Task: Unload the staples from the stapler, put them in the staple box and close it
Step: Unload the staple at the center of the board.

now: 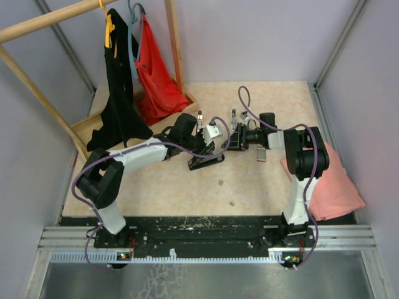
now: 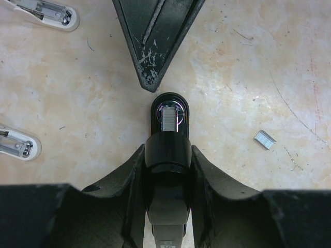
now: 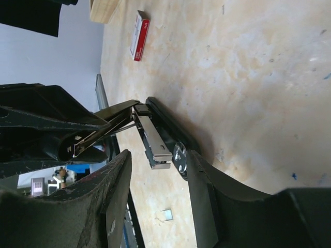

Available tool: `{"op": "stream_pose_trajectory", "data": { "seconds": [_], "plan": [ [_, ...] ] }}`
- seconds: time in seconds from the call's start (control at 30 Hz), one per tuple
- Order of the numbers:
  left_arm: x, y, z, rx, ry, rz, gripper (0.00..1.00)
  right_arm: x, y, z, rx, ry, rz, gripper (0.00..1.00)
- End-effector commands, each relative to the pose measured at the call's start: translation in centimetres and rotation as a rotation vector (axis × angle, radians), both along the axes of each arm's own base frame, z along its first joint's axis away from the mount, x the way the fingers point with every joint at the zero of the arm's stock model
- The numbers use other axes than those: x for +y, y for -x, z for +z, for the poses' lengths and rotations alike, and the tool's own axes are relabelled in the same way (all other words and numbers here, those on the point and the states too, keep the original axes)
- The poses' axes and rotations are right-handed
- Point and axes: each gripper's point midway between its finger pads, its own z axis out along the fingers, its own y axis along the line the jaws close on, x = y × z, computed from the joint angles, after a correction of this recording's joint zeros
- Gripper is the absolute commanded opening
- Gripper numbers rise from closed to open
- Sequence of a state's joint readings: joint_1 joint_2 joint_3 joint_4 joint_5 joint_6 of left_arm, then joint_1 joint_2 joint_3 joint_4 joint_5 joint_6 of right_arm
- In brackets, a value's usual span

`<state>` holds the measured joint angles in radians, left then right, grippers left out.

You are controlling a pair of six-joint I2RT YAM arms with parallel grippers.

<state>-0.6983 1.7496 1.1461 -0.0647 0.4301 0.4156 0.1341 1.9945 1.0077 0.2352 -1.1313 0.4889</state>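
1. The stapler (image 2: pixel 166 170) sits mid-worktop (image 2: pixel 258 62), with its channel open and a row of staples (image 2: pixel 172 120) inside.
2. The left pincer (image 2: pixel 166 152) pinches the stapler's body.
3. The right pincer (image 3: pixel 158 157) is spread, with one finger on either side of the stapler's tip.
4. A loose strip (image 2: pixel 265 139) lies beside it.
5. A box (image 3: pixel 139 35) lies nearer the right edge; its contents cannot be seen.

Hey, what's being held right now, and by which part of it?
The left end effector clamps the stapler by its raised upper arm, near its free end. The right end effector stands open around the lower arm's tip, gripping nothing.
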Motion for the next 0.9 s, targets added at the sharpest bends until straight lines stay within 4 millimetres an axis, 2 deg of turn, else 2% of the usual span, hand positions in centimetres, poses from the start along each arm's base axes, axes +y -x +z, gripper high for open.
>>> {"op": "stream_pose_trajectory", "data": {
  "seconds": [0.0,0.57,0.87],
  "plan": [
    [-0.5,-0.9,2.8,-0.071,0.071,0.010,0.00,1.4,0.7,1.3,-0.018,-0.031,0.066,0.47],
    [-0.5,-1.1,3.1,-0.088,0.087,0.026,0.00,2.8,1.7,0.0,0.039,-0.014,0.109,0.49],
    [-0.5,-0.9,3.0,-0.086,0.091,0.020,0.00,3.3,1.5,-0.5,0.077,-0.037,0.097,0.51]
  ]
}}
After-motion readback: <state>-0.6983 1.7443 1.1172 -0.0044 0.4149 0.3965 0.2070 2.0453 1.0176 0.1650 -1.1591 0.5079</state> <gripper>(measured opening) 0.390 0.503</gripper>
